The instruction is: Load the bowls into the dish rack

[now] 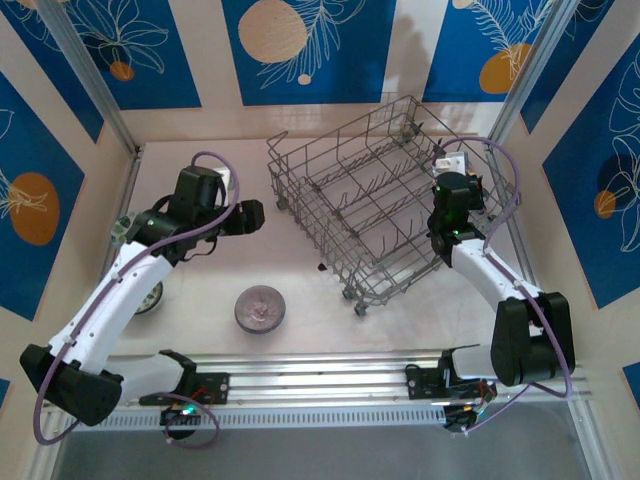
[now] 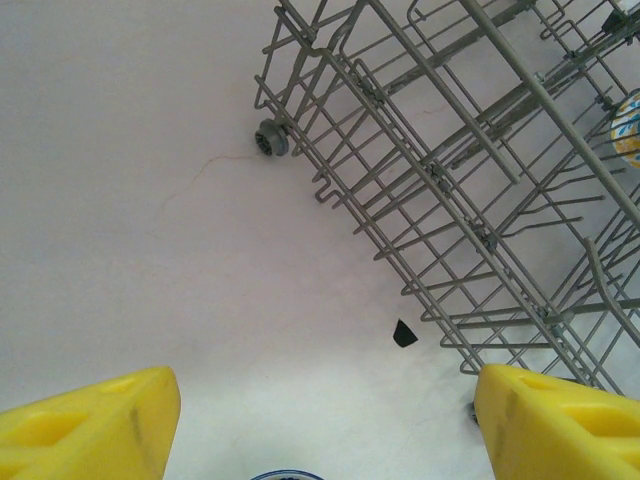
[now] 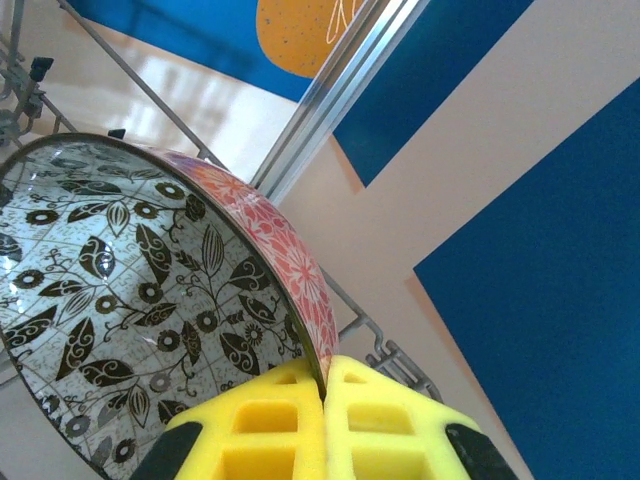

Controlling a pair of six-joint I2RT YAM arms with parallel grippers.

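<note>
While the right end effector (image 3: 325,395) is pinching the rim of the leaf bowl (image 3: 130,300) between its yellow pads (image 3: 250,435), the left end effector (image 2: 325,425) is hanging wide open over the bench (image 2: 130,200), holding nothing. The right pads are pressing together with only the bowl wall between them.

The leaf bowl is riding off the bench, tipped up on edge: black leaves on white inside, pink flowers outside. Thin wires of the rack (image 1: 310,190) are showing just behind it in the right wrist view. The top view is placing this end effector at the rack's right wall. Whether the bowl is sitting inside that wall or just outside it, I cannot tell.

The rack is standing on the bench toward the far right, turned at an angle. The left fingers (image 2: 90,420) are pointing toward its left side, near it but not touching. In the left wrist view a rack wheel (image 2: 270,138) is resting on the bench, and a small black chip (image 2: 404,333) is lying just beside the rack's lower edge.

The grey bowl (image 1: 260,308) is sitting on the bench in front of the rack, between the two arms, well apart from both end effectors. A third bowl (image 1: 150,297) is lying at the near left, mostly hidden under the left arm (image 1: 105,300), with its pattern too covered to tell.
</note>
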